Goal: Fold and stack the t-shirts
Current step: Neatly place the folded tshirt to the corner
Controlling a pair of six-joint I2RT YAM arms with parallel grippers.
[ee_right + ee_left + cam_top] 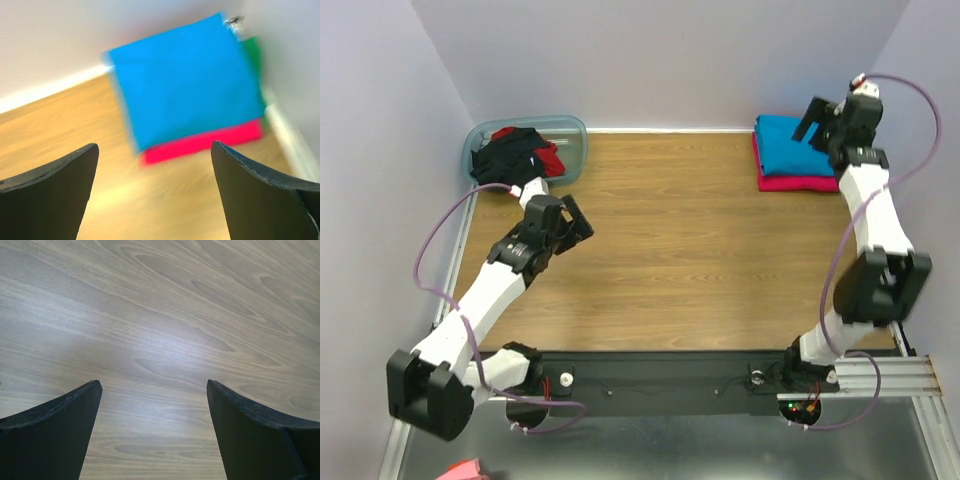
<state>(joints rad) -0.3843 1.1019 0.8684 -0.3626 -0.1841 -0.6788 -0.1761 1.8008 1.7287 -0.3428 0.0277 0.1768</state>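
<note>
Plainly, the right gripper [155, 147] is released: its two black fingers stand wide apart with nothing between them. It hangs over the far right corner of the wood-grain table [700, 270]. Just beyond and below it lies the folded turquoise-blue cloth t-shirt [185, 80]. That shirt rests on the folded magenta-pink cloth t-shirt [205, 142], whose edge shows along the near side. Together with a green one they make a stack close against the far right wall. The wrist view is blurred, so finer detail of the folds cannot be told.

The left gripper [155, 390] is open and empty too, with only bare wood beneath it. It sits on the left of the table, just near and right of the translucent blue-grey plastic tub [575, 150] in the far left corner. Its fingers are aimed toward the table's middle, away from the tub. Inside the tub a crumpled black t-shirt [515, 155] is heaped over a red t-shirt [552, 160], both unfolded.

Three shirts look done and two remain. These lie far and left of the left gripper, which is much the nearer; the right one is well apart across the table. The tub's long side runs left to right, so the left wrist would likely need to swing back toward that corner.
</note>
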